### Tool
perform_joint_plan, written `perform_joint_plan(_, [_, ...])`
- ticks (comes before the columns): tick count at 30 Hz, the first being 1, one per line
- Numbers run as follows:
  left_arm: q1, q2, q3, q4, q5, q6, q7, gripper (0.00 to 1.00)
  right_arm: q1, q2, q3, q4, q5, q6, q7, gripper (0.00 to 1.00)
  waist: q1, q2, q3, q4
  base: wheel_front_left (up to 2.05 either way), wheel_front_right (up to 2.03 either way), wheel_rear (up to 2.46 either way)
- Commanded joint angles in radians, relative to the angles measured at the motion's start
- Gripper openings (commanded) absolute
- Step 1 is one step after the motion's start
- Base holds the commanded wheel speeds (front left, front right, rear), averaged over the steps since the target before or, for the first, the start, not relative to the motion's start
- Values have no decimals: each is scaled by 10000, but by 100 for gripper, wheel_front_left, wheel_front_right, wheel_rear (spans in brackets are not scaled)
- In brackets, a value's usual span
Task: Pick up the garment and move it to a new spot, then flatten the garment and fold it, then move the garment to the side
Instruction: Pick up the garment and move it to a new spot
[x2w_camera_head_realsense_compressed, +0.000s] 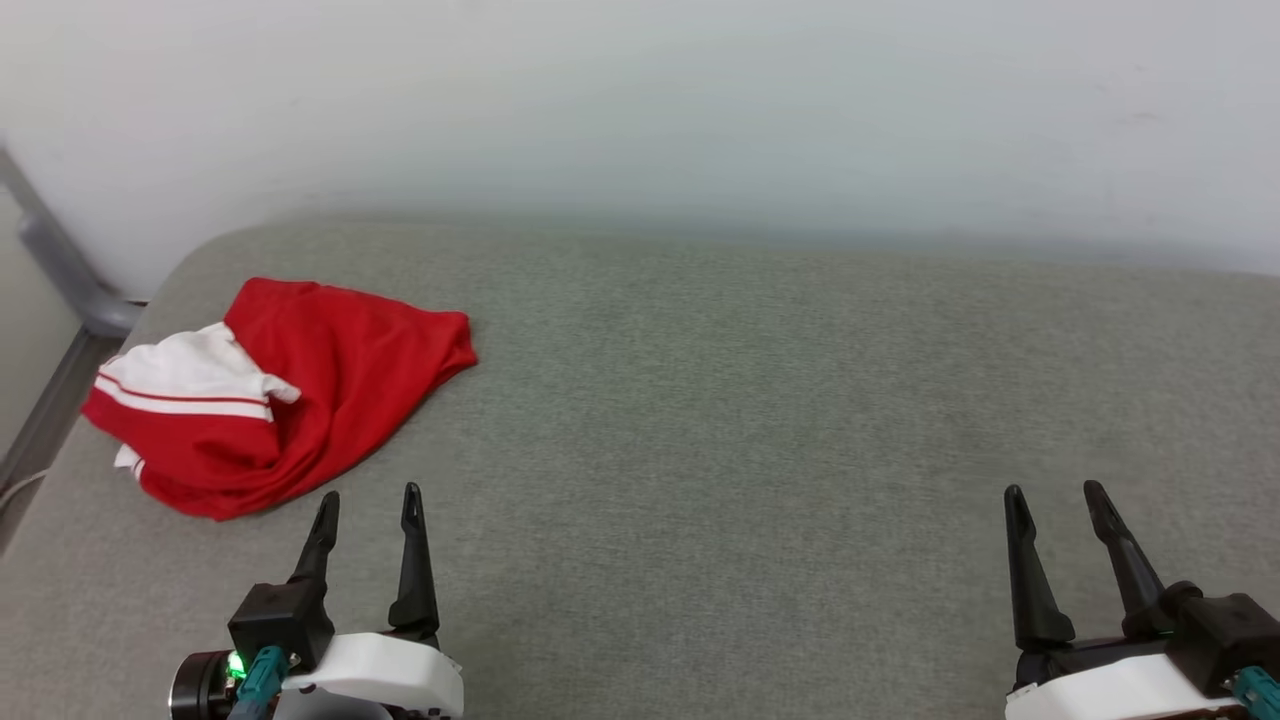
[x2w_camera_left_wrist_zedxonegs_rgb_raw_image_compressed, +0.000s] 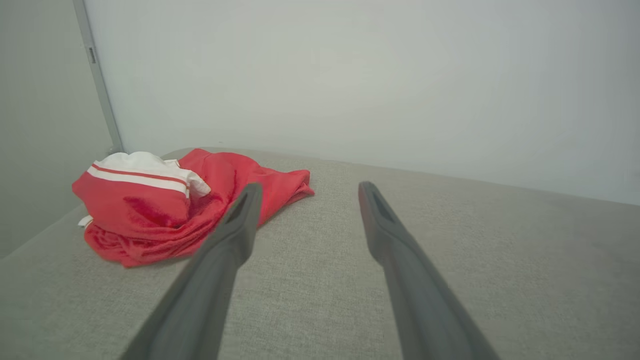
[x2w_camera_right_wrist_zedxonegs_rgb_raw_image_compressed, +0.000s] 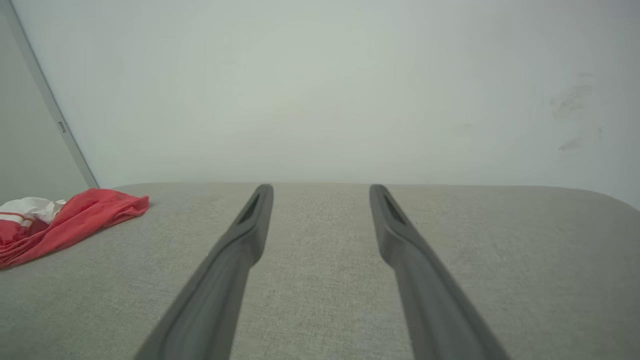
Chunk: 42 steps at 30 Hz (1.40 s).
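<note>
I see the garment (x2w_camera_head_realsense_compressed: 330, 380) crumpled on the grey pad (x2w_camera_head_realsense_compressed: 750, 420), far left, its long axis lying left-right, red corner pointing right. Left gripper (x2w_camera_head_realsense_compressed: 368, 500) and right gripper (x2w_camera_head_realsense_compressed: 1055, 495): jaws apart, both empty.

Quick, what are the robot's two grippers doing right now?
Left gripper: open, holding nothing, near the red jersey.
Right gripper: open, holding nothing.
</note>
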Motion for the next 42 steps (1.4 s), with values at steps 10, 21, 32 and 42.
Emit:
perform_joint_plan(10, [-138, 16, 228, 14, 33, 99, -26, 100, 22, 9, 125, -60, -224, -7, -23, 100, 0, 0, 203, 1317, 0, 0, 0])
perform_joint_plan(21, [-148, 14, 429, 20, -134, 157, -28, 100, -94, 9, 262, -96, -485, -7, -23, 100, 0, 0, 327, 2425, 0, 0, 0])
perform_joint_plan(32, [-86, 13, 568, 7, -257, 194, -26, 100, -136, 9, 290, -138, -664, -7, -23, 100, 0, 0, 485, 3430, 0, 0, 0])
perform_joint_plan(42, [-42, 14, 736, 69, -326, 123, -26, 100, -179, 9, 368, -107, -740, -7, -23, 100, 0, 0, 514, 3680, 0, 0, 0])
